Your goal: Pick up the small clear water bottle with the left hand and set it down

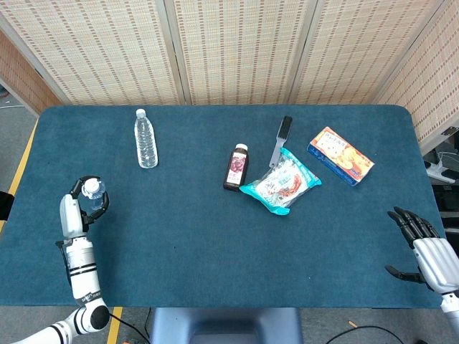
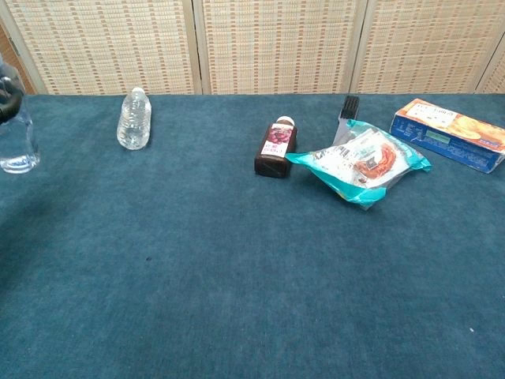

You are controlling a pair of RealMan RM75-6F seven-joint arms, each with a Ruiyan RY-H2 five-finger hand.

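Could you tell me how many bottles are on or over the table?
3: a small clear water bottle in the left hand, a second clear bottle lying far left, a dark juice bottle mid-table.

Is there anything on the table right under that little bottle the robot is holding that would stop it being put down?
Nothing visible. The left hand holds the small clear water bottle upright over bare blue table; the lying water bottle is well away.

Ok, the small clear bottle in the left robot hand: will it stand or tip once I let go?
The small clear bottle is upright in the left robot hand, so it may well stand. It is tall for its narrow base, so a nudge could tip it. The other water bottle lies on its side.
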